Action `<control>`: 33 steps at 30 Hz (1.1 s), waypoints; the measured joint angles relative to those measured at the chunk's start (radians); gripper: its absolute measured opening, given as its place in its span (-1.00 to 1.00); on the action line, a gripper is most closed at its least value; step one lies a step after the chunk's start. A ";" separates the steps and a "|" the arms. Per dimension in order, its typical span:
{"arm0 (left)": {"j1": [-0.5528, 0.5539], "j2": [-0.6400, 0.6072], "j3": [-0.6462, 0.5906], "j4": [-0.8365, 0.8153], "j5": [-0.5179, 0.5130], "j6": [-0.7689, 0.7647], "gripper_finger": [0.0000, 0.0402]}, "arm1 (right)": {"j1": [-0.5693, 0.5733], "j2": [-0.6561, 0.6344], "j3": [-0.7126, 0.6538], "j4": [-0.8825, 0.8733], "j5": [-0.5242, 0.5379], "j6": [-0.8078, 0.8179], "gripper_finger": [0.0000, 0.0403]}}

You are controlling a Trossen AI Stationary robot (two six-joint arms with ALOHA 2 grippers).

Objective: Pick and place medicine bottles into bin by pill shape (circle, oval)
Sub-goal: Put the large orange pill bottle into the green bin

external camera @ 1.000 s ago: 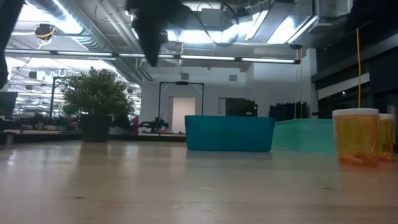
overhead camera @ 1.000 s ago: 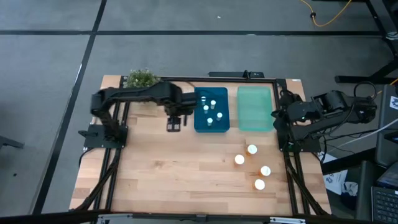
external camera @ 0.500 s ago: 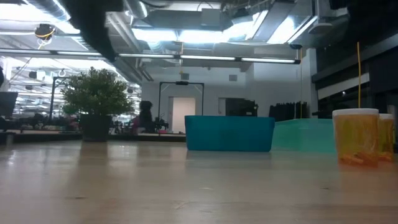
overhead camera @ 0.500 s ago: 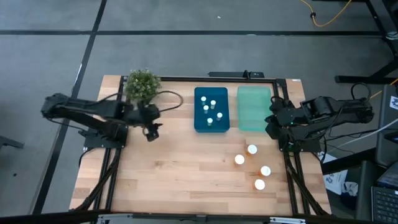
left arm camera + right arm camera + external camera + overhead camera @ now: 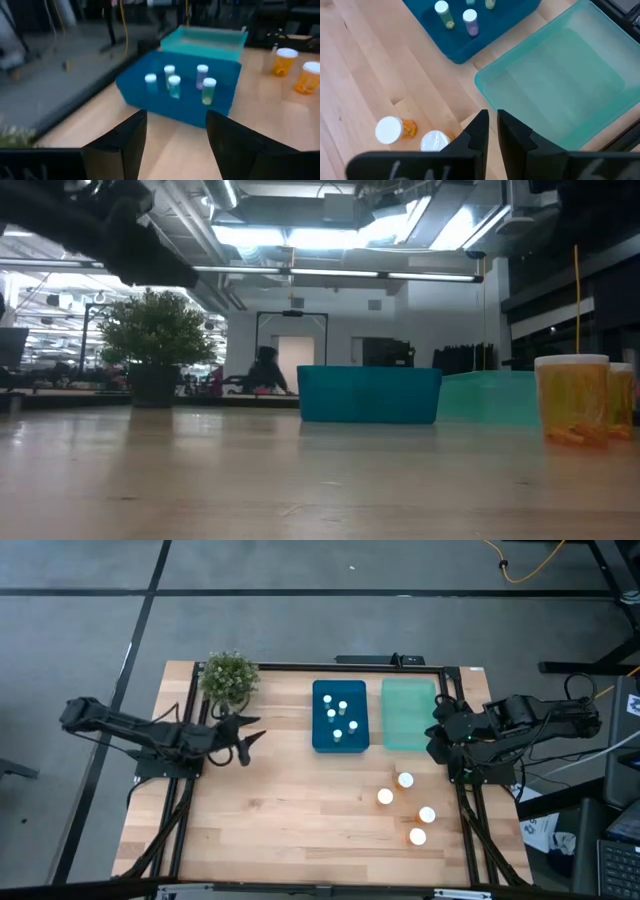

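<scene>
Several small white-capped bottles stand upright in the blue bin; they also show in the left wrist view. Several orange bottles with white caps stand on the table at the right; two show in the right wrist view. The teal bin holds nothing that I can see. My left gripper is open and empty above the table, left of the blue bin, pointing at it. My right gripper is shut and empty by the teal bin's right side.
A potted plant stands at the far left corner, close behind my left gripper. The low view shows the blue bin, an orange bottle and a person far off in the room. Bare wood lies at the near left.
My left gripper has drawn back from beside the blue bin toward the table's left edge and turned so that it points level toward the bin. Nothing on the table has moved.
</scene>
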 joint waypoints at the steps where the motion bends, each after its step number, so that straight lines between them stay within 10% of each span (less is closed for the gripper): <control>1: 0.008 -0.005 -0.037 0.070 0.001 0.041 -0.03 | 0.000 0.000 0.000 0.001 0.000 0.000 -0.79; 17: 0.163 -0.199 -0.265 0.224 0.401 0.080 -0.03 | 0.000 0.000 0.000 0.006 -0.079 0.007 -0.79; 33: 0.169 -0.202 -0.268 0.155 0.401 0.033 -0.03 | 0.011 0.060 0.000 0.141 -0.161 -0.130 -0.79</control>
